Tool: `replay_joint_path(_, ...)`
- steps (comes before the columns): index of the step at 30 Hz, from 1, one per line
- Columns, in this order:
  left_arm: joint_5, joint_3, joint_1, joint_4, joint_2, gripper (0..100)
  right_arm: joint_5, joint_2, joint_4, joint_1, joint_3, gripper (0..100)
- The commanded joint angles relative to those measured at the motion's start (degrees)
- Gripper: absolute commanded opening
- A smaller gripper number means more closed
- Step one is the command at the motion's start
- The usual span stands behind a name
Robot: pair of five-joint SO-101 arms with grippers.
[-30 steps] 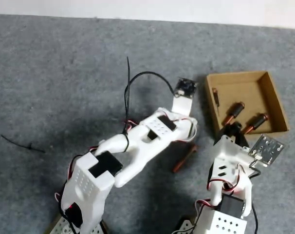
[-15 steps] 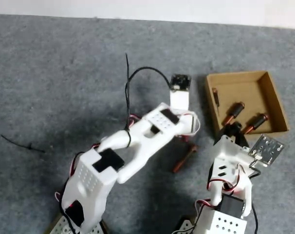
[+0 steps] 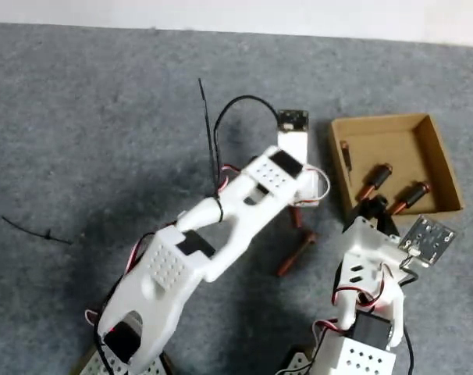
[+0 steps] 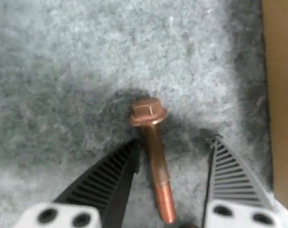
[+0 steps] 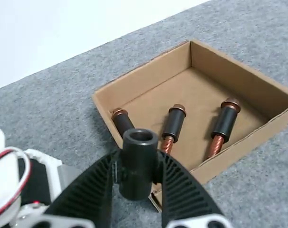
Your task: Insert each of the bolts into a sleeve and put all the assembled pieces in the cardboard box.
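Left hand (image 4: 175,142) advanced, seemingly straddling bolt (image 4: 153,156).

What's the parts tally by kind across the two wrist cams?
Assembled pieces, in the cardboard box: 3
Bare sleeve, held in the right gripper: 1
Bare bolt, on the carpet inside the open left gripper: 1
Total: 5 parts
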Motion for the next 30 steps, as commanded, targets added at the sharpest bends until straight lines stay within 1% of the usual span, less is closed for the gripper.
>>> replay_joint_path(1,0.97,-5.23,-2.33,5.01,3.47,23,0.62,-1.19,-0.04,0.57,4.18,0.5)
replay_joint_path(6,0.97,-8.40,-2.42,7.21,5.41,23,0.62,-1.19,-0.04,0.57,4.18,0.5)
replay_joint_path(8,0.97,-8.48,-2.95,7.12,5.49,20,0.62,-1.19,-0.04,0.57,4.18,0.5)
replay_joint_path(12,0.09,-8.48,-3.30,6.68,5.49,7,0.62,-1.19,-0.04,0.57,4.18,0.5)
replay_joint_path(14,-3.43,-8.48,-3.21,6.68,5.41,0,0.62,-1.19,-0.04,0.57,4.18,0.5)
replay_joint_path(16,-8.35,-8.57,-2.95,6.24,5.32,1,0.62,-1.19,-0.04,0.57,4.18,0.5)
replay_joint_path(20,-9.93,-8.57,-3.12,4.92,5.23,0,0.62,-1.19,-0.04,-0.13,4.26,0.5)
replay_joint_path(26,-14.86,-9.19,-3.82,5.36,1.45,0,0.79,-1.19,-1.10,-7.34,5.76,0.5)
replay_joint_path(30,-14.86,-9.19,-6.20,5.45,-1.45,0,0.79,-1.19,-4.09,-13.23,6.20,0.5)
